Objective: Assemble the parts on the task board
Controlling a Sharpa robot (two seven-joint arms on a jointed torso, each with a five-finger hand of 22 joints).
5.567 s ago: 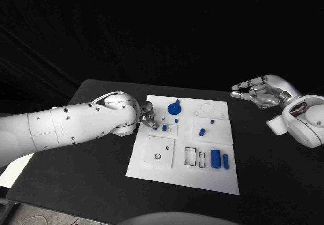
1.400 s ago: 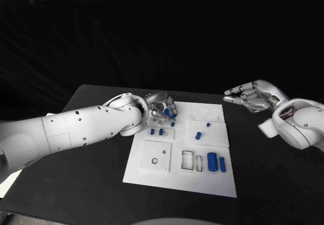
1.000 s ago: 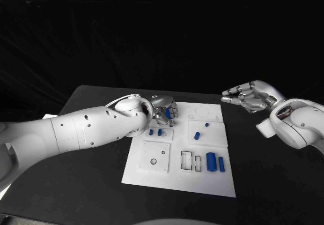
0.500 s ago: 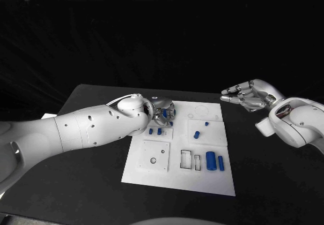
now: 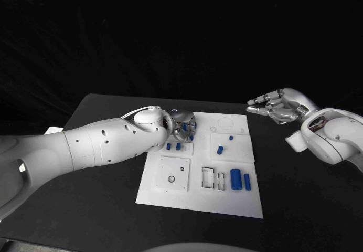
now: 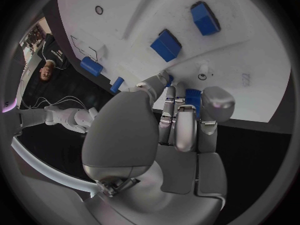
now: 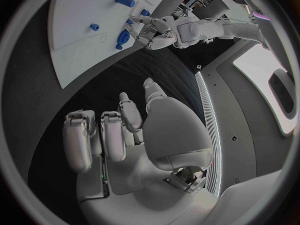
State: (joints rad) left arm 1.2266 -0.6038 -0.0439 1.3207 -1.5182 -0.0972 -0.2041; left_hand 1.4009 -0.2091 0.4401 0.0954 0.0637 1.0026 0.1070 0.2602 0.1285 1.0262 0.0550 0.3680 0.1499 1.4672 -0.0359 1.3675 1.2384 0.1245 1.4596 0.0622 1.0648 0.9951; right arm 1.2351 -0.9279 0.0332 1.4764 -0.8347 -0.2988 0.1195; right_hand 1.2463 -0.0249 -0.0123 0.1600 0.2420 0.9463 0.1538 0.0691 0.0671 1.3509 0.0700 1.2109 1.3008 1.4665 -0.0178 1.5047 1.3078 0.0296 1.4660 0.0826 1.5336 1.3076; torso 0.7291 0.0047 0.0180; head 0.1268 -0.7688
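Observation:
The white task board lies in the middle of the black table. My left hand is over the board's far left corner, fingers curled round a blue part. Whether that part touches the board I cannot tell. Just nearer on the board stand two small blue pegs, seen as two blue blocks in the left wrist view. Another blue peg and a tiny one sit mid-board. Two blue cylinders lie side by side near the right edge. My right hand hovers off the board's far right corner, fingers apart, holding nothing.
A square plate with a round hole and two narrow rectangular slots take up the board's near half. Bare black table surrounds the board. In the right wrist view the board and my left hand lie far off.
My left hand moved from the small pegs to the round blue part at the board's far left and now has its fingers round it. The right hand has hardly moved.

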